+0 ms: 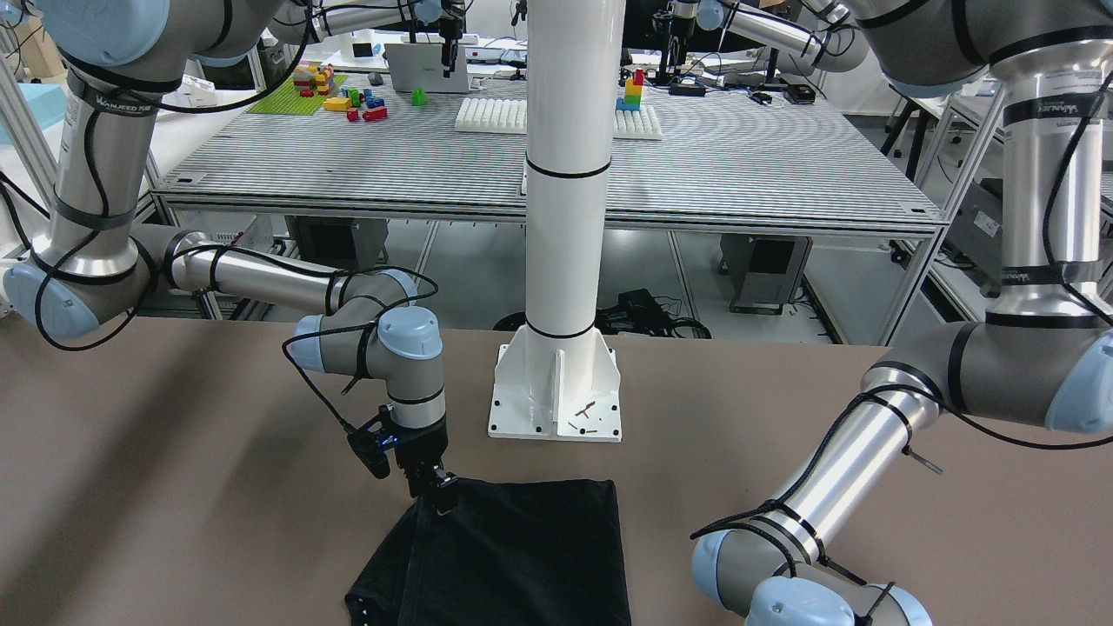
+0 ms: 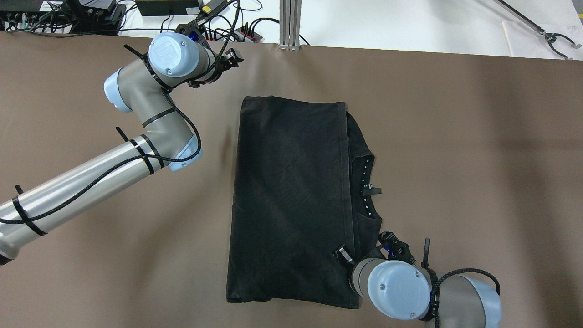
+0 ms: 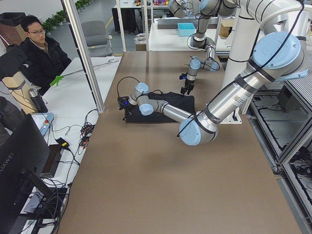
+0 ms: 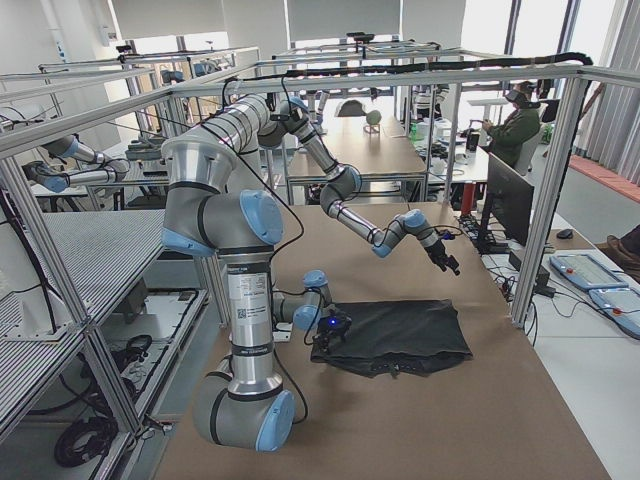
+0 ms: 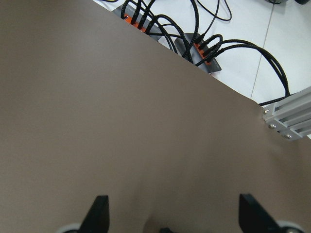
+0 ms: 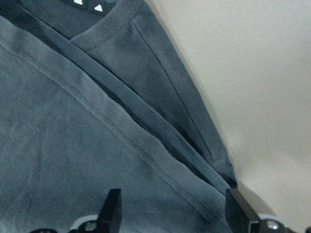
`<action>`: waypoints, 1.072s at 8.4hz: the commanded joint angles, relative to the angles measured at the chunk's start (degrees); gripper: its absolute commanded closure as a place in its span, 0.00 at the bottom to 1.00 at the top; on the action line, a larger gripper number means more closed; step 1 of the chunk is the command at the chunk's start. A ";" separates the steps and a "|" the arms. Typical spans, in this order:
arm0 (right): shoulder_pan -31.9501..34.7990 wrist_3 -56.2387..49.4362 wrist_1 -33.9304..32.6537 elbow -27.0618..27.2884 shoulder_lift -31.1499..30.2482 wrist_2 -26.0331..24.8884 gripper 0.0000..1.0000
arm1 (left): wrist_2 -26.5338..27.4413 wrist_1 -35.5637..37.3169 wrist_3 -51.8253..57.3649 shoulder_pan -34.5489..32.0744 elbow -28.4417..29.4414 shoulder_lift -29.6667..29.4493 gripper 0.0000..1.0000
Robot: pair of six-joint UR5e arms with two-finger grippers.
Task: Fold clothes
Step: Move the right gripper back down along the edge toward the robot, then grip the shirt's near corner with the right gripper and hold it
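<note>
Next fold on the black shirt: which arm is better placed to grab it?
Likely right. The right gripper is open over the clothes at a corner hem. The left gripper, also open, sees only bare table near the far edge, off the fabric.

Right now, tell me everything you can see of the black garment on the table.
The black garment is thin, matte, soft-looking fabric, folded into a rough rectangle and lying flat on the brown table. A hemmed edge runs down the robot's right side, with the collar peeking out beyond it. The right claw hangs open over its near right corner; contact can't be confirmed.
</note>
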 commanded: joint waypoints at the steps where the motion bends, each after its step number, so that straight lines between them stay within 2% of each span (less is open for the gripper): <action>1: -2.75 1.77 -0.06 -0.03 -0.39 -0.98 0.21 | 0.04 0.50 0.00 0.00 -0.67 0.10 0.06; 4: -3.46 1.78 0.03 -0.38 -0.48 -1.34 0.23 | 0.56 0.50 -0.09 0.00 -0.84 0.01 0.06; 7: -4.17 1.78 0.21 -1.08 -0.30 -1.69 0.34 | 2.23 3.30 -0.27 1.23 -4.43 1.41 0.06; 9: -4.08 1.69 0.29 -1.26 -0.39 -1.69 0.35 | 2.15 3.31 -0.27 1.23 -5.06 2.12 0.06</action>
